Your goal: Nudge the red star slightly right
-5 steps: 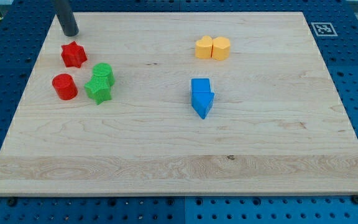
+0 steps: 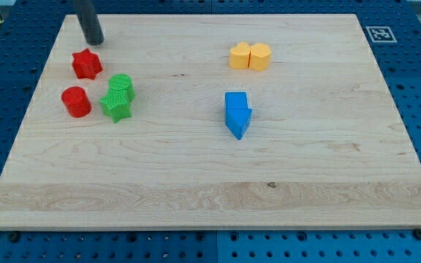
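The red star point(image 2: 86, 64) lies near the board's top left. My tip point(image 2: 94, 41) rests on the board just above it and a little to its right, with a small gap between them. A red cylinder point(image 2: 75, 101) sits below the star. A green cylinder point(image 2: 121, 86) and a green star point(image 2: 115, 106) touch each other to the right of the red blocks.
Two yellow blocks point(image 2: 250, 56) sit side by side at the upper middle. A blue cube and a blue triangle touch mid-board, the triangle below and pointing down. The wooden board point(image 2: 210, 197) lies on a blue pegboard; a marker tag point(image 2: 378, 33) is at the top right.
My tip has moved a little to the right along the top of the board. No block has moved.
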